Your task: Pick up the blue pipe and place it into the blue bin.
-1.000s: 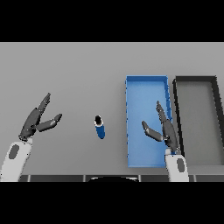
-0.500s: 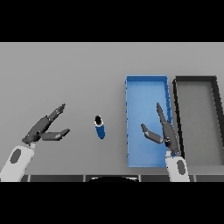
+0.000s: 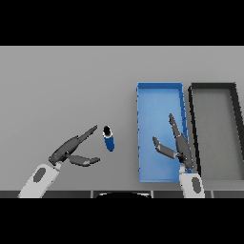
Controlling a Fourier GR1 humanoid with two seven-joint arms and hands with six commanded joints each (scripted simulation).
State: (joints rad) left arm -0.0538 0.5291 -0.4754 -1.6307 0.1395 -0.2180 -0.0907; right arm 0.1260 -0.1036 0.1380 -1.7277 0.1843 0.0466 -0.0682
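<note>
The blue pipe (image 3: 109, 139), a short blue cylinder with a dark top end, stands on the grey table left of the blue bin (image 3: 160, 90). My left hand (image 3: 71, 148) is just left of the pipe, open, with its fingers stretched toward it and the thumb spread below; a small gap separates the fingertips from the pipe. My right hand (image 3: 178, 145) hovers open over the near right part of the blue bin and holds nothing.
A black bin (image 3: 212, 87) stands directly right of the blue bin, their long sides side by side. Bare grey table (image 3: 62, 86) stretches to the far and left side of the pipe.
My left hand has moved right and lower toward the pipe, its fingers now pointing at it. The right hand, the pipe and both bins have stayed put.
</note>
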